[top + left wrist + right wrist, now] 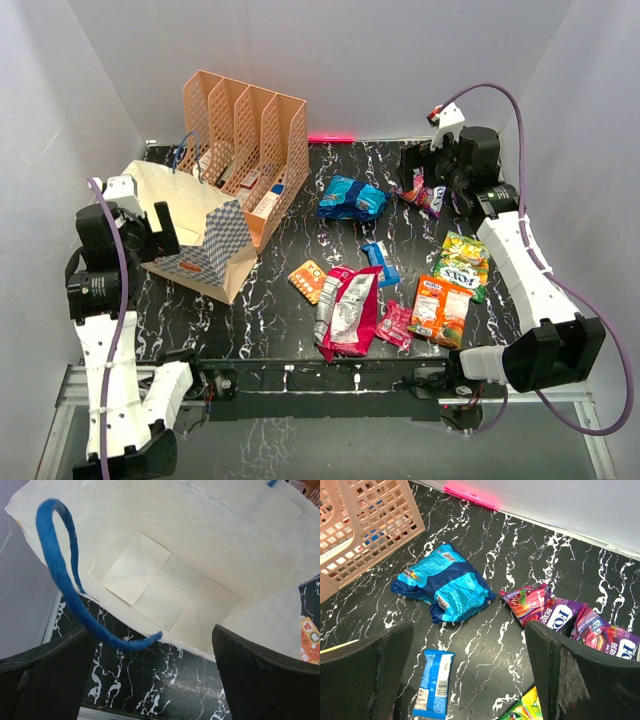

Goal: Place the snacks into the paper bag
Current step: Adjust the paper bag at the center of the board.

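Observation:
The paper bag point(205, 240) stands upright at the left, its mouth facing up near my left gripper point(158, 235). In the left wrist view that gripper point(155, 680) is open just outside the bag's empty white inside point(170, 585), with the blue handle point(65, 590) looping in front. Snacks lie on the table: a blue bag point(352, 198), a small blue bar point(380, 262), a magenta-silver packet point(350, 310), an orange packet point(440, 308), a green-yellow packet point(462, 262). My right gripper point(470, 670) hovers open and empty at the back right, the purple packets point(555, 610) beside its right finger.
A peach perforated file rack point(250, 150) stands behind the bag. A small orange packet point(308, 280) and a pink one point(395, 323) lie near the front. A pink strip point(470, 496) runs along the back wall. White walls close in both sides.

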Robot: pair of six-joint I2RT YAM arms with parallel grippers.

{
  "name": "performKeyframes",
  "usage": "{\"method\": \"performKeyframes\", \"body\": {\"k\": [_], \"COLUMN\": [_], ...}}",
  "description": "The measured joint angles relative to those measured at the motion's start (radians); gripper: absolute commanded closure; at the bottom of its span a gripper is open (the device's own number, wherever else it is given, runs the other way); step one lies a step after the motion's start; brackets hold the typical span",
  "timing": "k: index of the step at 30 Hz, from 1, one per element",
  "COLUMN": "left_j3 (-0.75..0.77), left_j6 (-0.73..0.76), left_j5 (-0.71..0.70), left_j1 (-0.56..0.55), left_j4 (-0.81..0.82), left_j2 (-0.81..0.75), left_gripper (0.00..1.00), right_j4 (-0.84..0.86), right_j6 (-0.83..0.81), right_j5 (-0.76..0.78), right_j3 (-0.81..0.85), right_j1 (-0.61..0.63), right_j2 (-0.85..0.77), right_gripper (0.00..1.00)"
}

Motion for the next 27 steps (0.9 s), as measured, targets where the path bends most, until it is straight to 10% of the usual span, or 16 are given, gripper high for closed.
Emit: {"method": "performKeyframes", "body": {"k": [27], "left_j3": [-0.026], "left_j6": [-0.069], "left_j5": [0.142], "left_j1": [0.048], "left_j4": [0.03], "left_j2": [0.047], "left_gripper": [0.76], "right_j4": [0.033], "right_j6": [0.006], "right_j5": [-0.069], "right_j3": [-0.077], "right_j1": [0.001], "right_j2": [0.017], "right_gripper": [0.01]}}
